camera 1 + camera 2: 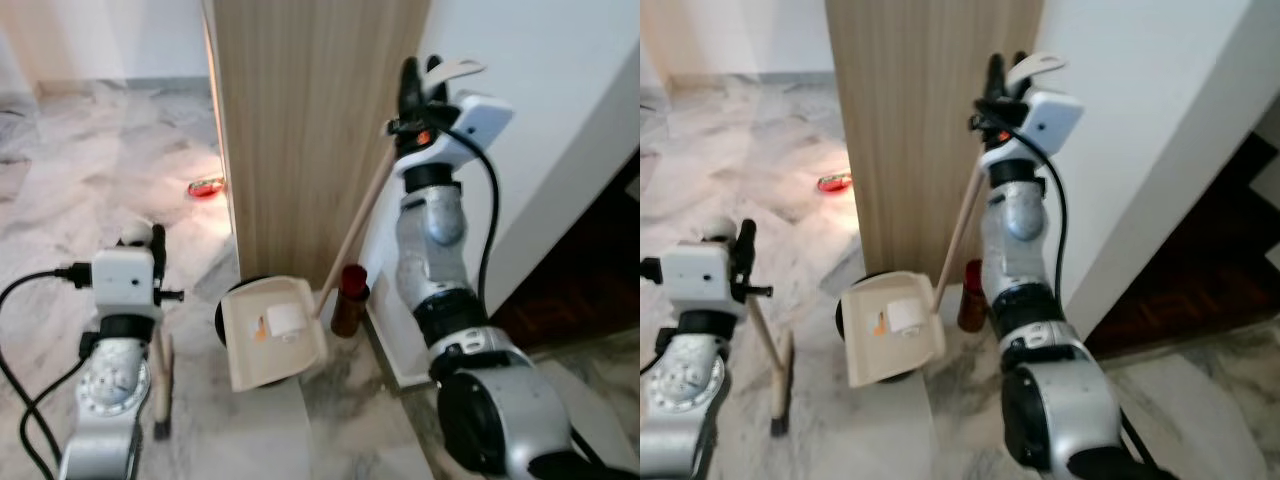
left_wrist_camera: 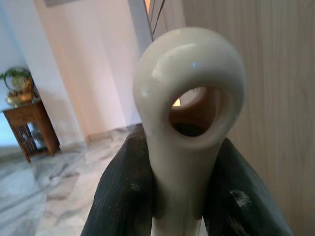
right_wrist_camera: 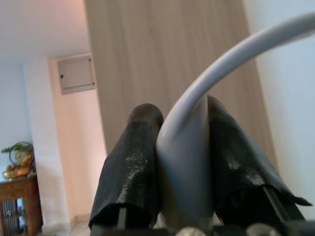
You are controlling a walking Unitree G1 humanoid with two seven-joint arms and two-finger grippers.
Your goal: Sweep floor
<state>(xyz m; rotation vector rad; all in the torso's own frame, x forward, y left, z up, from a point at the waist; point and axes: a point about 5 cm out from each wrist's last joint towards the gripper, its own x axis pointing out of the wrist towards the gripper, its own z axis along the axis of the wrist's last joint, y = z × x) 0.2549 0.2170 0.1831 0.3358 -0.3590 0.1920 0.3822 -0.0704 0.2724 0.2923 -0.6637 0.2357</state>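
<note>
Looking down through the left eye view: left gripper [image 1: 145, 240] low on the left, clamped round the top of the brush [image 1: 160, 385], bristles down on the marble floor [image 1: 90, 170]. Right gripper [image 1: 420, 85] raised high by the white wall [image 1: 560, 60], closed on the curved top of the dustpan's handle [image 1: 355, 225]; dustpan [image 1: 272, 335] held up over a black bin at the foot of the wood panel [image 1: 310, 120], a white scrap [image 1: 285, 320] and an orange speck [image 1: 261, 330] lying in it. Dark bottle [image 1: 349, 298] just beside the pan, touching or nearly so; cannot tell which. Red thing [image 1: 206, 186] on the floor farther back.

Turning to the right eye view: same layout, brush well apart from the dustpan's mouth, so probably done sweeping for now, with the loaded pan to be emptied into the bin.

Moving to the left wrist view: both fingers [image 2: 123, 196] pressed against the brush's looped cream handle end [image 2: 189, 103], no gap showing.

Closing with the right wrist view: fingers [image 3: 133, 167] tight on the pale handle between them.

Sweeping well likely means keeping the pan's lip flat on the floor, drawing the brush toward it in short strokes, holding the handle steady, and steering clear of the bottle, which looks easy to topple.
</note>
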